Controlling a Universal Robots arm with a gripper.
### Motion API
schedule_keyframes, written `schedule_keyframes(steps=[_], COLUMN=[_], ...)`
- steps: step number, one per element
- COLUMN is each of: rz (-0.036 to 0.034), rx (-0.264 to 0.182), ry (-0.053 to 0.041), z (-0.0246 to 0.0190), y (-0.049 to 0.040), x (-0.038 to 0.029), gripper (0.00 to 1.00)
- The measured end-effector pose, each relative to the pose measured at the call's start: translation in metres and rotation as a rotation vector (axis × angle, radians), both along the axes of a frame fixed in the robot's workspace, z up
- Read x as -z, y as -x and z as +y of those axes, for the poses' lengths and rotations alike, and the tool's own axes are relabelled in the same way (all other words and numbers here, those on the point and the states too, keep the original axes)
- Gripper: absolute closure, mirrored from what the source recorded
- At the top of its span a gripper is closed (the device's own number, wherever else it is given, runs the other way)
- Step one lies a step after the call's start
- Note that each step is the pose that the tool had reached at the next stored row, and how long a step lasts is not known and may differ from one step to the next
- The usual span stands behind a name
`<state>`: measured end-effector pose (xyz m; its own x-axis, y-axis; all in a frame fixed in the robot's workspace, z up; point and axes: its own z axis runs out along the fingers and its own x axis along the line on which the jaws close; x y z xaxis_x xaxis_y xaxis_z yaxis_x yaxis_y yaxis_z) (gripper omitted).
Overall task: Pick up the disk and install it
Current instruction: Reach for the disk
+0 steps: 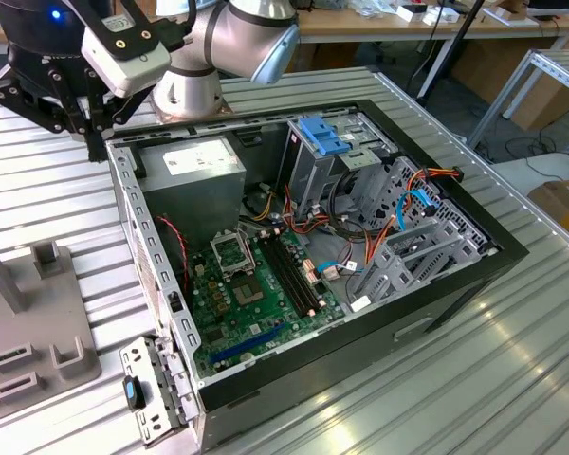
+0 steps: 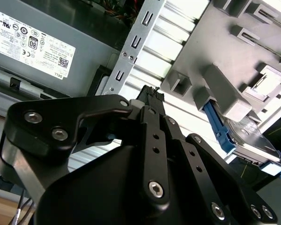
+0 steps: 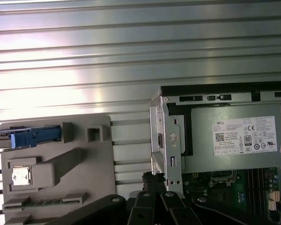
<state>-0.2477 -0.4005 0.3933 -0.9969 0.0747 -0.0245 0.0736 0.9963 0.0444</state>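
Found gripper (image 3: 153,177) pressed together, empty, beside case wall (image 3: 165,140), apart from disk (image 3: 35,136) (slotted in grey fixture (image 3: 91,173)); could ram it if lowered unspread.

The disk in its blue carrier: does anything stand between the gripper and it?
Nothing visible blocks the way. In the first wrist view the gripper hangs by a corner of the computer case; bare ribbed table lies between it and the grey fixture holding the disk.
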Motion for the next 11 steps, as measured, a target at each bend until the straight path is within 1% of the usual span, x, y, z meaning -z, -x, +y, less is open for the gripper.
schedule_keyframes(steps=[2,7,11], rz=[0.0001,-0.0001,0.0], rx=[0.0,-0.001,-0.001], ry=[0.0001,0.0,0.0], z=[-0.0003,-0.0006,-0.0006], y=[0.0048,0.0122,0.0126], x=[-0.0001,0.0,0.0], gripper=[0.89,0.89,0.89])
